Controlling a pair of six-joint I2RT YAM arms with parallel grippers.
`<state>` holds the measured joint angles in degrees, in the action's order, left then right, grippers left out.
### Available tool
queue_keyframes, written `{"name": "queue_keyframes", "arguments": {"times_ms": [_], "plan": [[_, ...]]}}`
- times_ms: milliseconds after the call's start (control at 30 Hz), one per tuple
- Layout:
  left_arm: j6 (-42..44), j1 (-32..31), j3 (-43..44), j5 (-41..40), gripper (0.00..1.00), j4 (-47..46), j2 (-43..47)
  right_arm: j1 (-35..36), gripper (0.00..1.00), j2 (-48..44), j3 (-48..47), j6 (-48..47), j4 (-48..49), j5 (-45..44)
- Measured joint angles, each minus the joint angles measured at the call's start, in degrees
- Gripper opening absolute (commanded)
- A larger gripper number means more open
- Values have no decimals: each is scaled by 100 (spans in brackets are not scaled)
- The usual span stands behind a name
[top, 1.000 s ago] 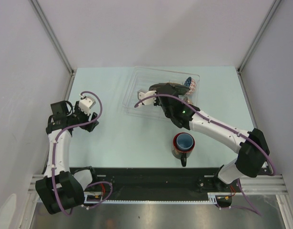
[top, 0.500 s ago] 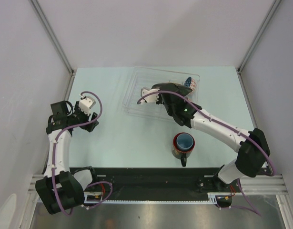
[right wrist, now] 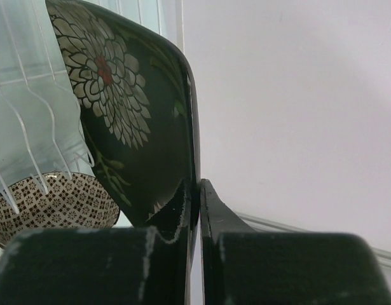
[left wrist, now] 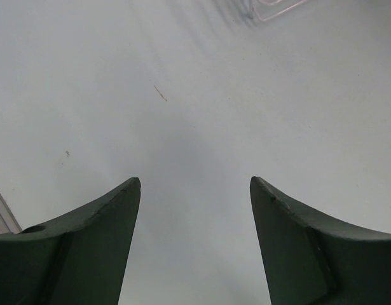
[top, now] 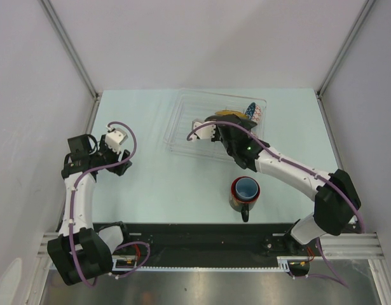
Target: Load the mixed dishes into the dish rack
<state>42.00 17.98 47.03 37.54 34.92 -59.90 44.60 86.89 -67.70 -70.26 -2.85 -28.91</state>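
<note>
Right tool (right wrist: 196, 190) pinches black square floral plate (right wrist: 138, 127) upright over dish rack (top: 182, 121).
Edge-on probably suits the ribbed slots; left tool (left wrist: 195, 190) gapes wide, empty.

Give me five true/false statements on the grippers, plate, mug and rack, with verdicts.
1. The right gripper is shut on the plate's rim. True.
2. A blue cup sits inside the mug. True.
3. The left gripper holds the mug. False: it is open and empty above the table.
4. A patterned bowl lies in the rack. True.
5. The mug stands in the rack. False: it stands on the table, on the side of the rack nearer the arm bases.
</note>
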Motion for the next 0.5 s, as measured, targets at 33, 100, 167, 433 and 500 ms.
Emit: {"name": "queue_keyframes", "arguments": {"times_ms": [33,100,167,433,500], "plan": [[-2,0,0,0,75,-2,0,-17,0,2,17,15,20,35],[0,0,0,0,75,-7,0,-46,0,17,31,35,31,94],[-2,0,0,0,75,-9,0,-61,0,74,35,63,70,122],[0,2,0,-2,75,-11,-2,-33,0,452,254,-184,549,109],[-2,2,0,0,75,-13,-13,-13,0,487,402,-411,809,85]]}}
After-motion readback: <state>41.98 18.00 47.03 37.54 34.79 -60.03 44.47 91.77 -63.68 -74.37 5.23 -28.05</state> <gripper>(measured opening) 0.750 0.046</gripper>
